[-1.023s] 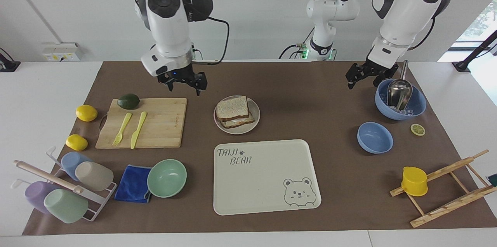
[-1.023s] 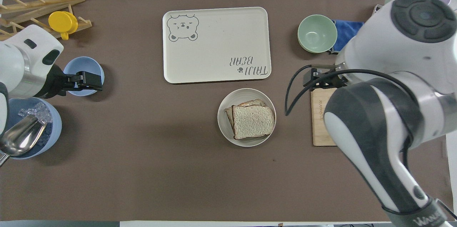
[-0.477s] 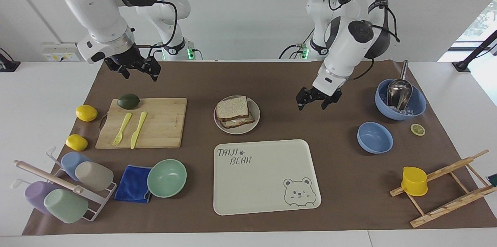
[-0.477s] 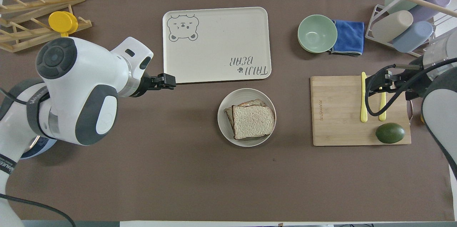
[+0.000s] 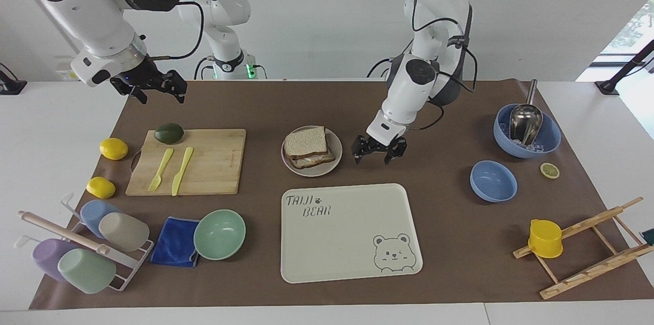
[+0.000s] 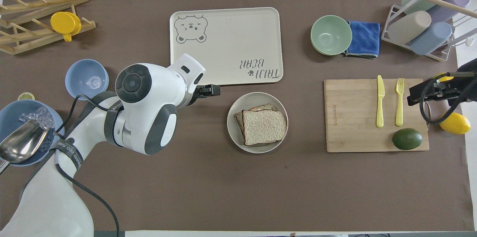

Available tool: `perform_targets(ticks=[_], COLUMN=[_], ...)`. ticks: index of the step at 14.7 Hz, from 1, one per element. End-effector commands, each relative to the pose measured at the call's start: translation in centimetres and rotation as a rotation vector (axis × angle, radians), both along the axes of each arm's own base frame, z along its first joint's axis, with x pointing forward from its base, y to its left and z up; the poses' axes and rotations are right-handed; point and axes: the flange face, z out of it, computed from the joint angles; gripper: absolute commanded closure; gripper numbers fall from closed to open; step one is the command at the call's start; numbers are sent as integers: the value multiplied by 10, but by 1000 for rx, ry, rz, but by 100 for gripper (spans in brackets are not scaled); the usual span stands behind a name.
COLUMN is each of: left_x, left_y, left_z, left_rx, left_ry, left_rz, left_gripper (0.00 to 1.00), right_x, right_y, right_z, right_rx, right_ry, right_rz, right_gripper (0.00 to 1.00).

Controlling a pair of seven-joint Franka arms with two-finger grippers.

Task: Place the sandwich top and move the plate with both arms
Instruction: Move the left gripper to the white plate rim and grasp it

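— At the desk's (image 5: pixel 449 110) middle, where is the plate (image 5: pixel 335 141) found?
— Nearer the robots than the tray (image 5: pixel 352 253), with the top (image 5: pixel 305 141) already laid on the stack.
— Which pincer is closer?
— The left pincer (image 5: pixel 378 154), held open and empty just beside the plate's rim, toward the left arm's end. The right pincer (image 5: pixel 157 89) is also seen open and empty, well apart, past the board (image 5: pixel 214 161).
— What is counted?
— One plate, one top, two pincers.

tray (image 5: pixel 352 263): "TAIJI BEAR" printed in the corner nearest the plate (image 5: pixel 334 161), bear face drawn in the corner diagonal to it | cutting board (image 5: pixel 214 161): tiny mark, can't read it
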Motion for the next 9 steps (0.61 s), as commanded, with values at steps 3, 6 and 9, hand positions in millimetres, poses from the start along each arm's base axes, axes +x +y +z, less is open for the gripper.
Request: perform_targets(ticks=[3,6,9], left_x=[-30,-34,-38], left_y=[-13,-15,-18], left_z=[-32,-37,-37], left_rx=[17,-6,-31], left_ry=[15,93,124], left_rz=[-30,-4,-10], left_gripper=[0,0,0], right_x=[5,8,7], right_y=[-11,-9,-17], right_z=[25,18,16], right_rx=[-11,-8,-3], right_ry=[-50,-75,-74], right_rz=[-32,-24,-43], right_gripper=[0,0,0])
